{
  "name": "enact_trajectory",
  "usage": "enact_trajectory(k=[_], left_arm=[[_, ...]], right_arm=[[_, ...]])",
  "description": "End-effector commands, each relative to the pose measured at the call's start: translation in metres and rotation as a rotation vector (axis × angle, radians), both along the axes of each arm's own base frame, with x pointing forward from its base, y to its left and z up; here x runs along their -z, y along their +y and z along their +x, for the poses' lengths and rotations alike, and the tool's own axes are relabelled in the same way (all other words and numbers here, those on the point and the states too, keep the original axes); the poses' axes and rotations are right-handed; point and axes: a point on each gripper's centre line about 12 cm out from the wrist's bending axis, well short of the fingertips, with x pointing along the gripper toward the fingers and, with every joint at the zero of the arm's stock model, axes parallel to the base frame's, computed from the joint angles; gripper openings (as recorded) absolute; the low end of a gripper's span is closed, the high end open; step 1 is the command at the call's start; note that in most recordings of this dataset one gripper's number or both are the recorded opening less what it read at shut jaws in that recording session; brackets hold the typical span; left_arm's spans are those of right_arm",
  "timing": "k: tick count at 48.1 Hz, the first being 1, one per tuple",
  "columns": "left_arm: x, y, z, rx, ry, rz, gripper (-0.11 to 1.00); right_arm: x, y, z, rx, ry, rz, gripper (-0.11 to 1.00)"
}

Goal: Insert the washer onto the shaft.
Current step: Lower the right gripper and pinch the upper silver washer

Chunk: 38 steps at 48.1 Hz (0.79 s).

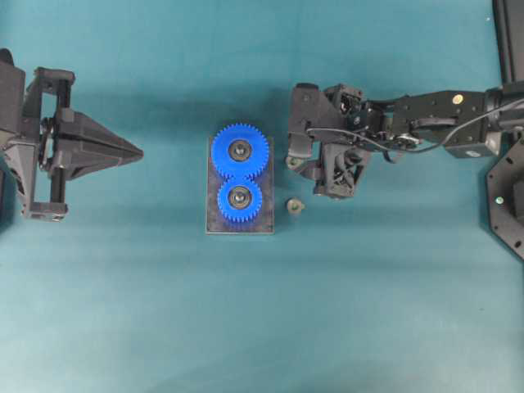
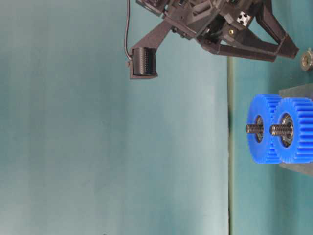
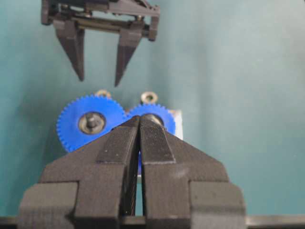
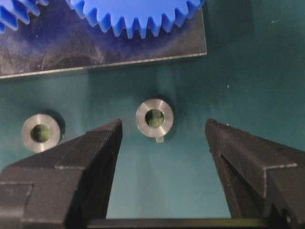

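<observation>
Two blue gears sit on a dark baseplate (image 1: 267, 223), each on a threaded shaft: far shaft (image 1: 240, 150), near shaft (image 1: 240, 197); both stick out in the table-level view (image 2: 253, 129). Two small metal washers lie on the cloth right of the plate. One washer (image 4: 154, 118) lies just ahead of my open, empty right gripper (image 4: 163, 125), between its fingertips' lines; the gripper (image 1: 300, 157) hovers over it. The other washer (image 1: 294, 205) lies apart, also in the right wrist view (image 4: 41, 133). My left gripper (image 1: 139, 153) is shut and empty, well left of the plate (image 3: 139, 119).
The teal cloth (image 1: 262, 327) covers the table. Dark equipment stands at the right edge (image 1: 508, 196). The right arm's body and cables reach in from the right (image 1: 426, 123). The right gripper (image 3: 99, 80) shows beyond the gears in the left wrist view.
</observation>
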Motion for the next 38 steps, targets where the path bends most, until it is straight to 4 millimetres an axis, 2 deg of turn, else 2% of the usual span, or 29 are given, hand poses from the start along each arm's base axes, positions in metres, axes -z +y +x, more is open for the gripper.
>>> enact_trajectory(k=[1, 10, 27, 38], left_arm=[[-0.010, 0.000, 0.002, 0.002, -0.029, 0.002, 0.00], [-0.010, 0.000, 0.001, 0.002, -0.032, 0.002, 0.00], [-0.011, 0.000, 0.001, 0.000, -0.034, -0.002, 0.00], [-0.013, 0.000, 0.000, 0.001, -0.045, -0.002, 0.00]], right_arm=[[-0.006, -0.001, 0.009, -0.010, -0.037, -0.013, 0.75], [0.004, 0.000, 0.010, -0.010, -0.019, -0.009, 0.75], [0.011, -0.001, 0.015, -0.012, -0.011, -0.009, 0.74], [0.014, -0.001, 0.012, -0.014, 0.006, -0.007, 0.69]])
